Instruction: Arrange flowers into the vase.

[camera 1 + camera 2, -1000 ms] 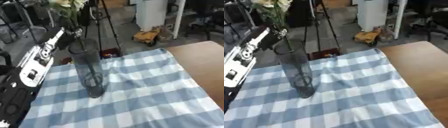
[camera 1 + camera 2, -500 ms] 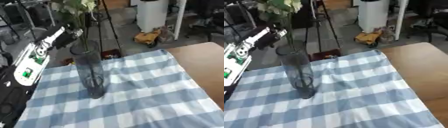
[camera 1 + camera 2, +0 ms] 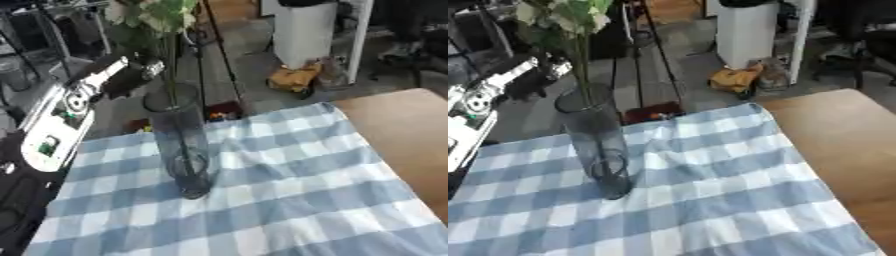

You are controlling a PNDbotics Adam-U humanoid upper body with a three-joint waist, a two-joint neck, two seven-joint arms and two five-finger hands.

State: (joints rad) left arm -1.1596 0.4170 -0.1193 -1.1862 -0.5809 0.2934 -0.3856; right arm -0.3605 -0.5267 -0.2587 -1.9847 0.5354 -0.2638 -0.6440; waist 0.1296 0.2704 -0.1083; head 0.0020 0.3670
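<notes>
A tall clear glass vase (image 3: 182,150) stands on the left part of a blue-and-white checked cloth (image 3: 289,185). Flowers (image 3: 153,15) with pale blooms and green leaves rise above it, and their stems (image 3: 169,65) run down into the vase. My left hand (image 3: 131,77), black, hangs just left of the stems at the height of the vase's rim; whether it touches them is unclear. Its white-and-black forearm (image 3: 66,115) comes in from the lower left. My right hand shows in no view.
Bare wooden tabletop (image 3: 402,125) lies right of the cloth. Beyond the table's far edge are black tripod legs (image 3: 223,55), a white cylinder (image 3: 306,30), a yellow object (image 3: 293,80) on the floor and a small red thing (image 3: 223,111).
The flower stems are still deep in the vase. My left hand is still just left of the stems.
</notes>
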